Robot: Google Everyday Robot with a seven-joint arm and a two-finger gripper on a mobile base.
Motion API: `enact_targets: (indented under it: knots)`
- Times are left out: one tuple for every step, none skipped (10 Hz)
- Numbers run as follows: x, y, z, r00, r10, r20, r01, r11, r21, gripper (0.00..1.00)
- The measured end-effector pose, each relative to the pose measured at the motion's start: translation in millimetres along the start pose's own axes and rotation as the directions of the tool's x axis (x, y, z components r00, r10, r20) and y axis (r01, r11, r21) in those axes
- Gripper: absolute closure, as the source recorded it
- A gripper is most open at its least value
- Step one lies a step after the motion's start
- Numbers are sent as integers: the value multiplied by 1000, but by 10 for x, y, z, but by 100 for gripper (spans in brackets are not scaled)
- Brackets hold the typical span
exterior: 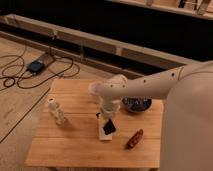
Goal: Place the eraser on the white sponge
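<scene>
I've got the gripper [107, 120] low over the flat cream-white rectangular sponge [104, 134] mid-bench [75, 145], jaws apparently clenched on the flat black rounded-corner eraser slab [109, 127], held tilted with its lower edge on the sponge for set-down.

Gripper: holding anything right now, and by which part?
The gripper holds the eraser by its upper end, tilted over the white sponge.

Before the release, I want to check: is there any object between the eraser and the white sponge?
Nothing visible stands between them. The tool holds the eraser tilted directly over the white sponge, apparently touching it. The bottle, bowl and red-brown object stand aside.
</scene>
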Motion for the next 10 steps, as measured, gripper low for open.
enact_targets:
  knots:
    - [21, 34, 35, 1000, -16, -7, 16, 1000, -5, 100]
    - [28, 57, 62, 1000, -26, -12, 26, 1000, -8, 100]
    - [36, 77, 104, 999, -39, -20, 39, 999, -11, 100]
    - [40, 86, 146, 998, -49, -28, 48, 999, -14, 98]
    - [43, 96, 187, 998, -57, -38, 56, 998, -17, 88]
    - [46, 93, 209, 997, -60, -45, 60, 998, -18, 78]
    - [48, 92, 229, 997, -63, -51, 62, 998, -19, 70]
    - [42, 85, 243, 996, -64, -54, 63, 998, -20, 60]
    - [36, 77, 257, 996, -64, -58, 63, 998, -21, 48]
    - [25, 76, 263, 996, -65, -58, 63, 998, -22, 40]
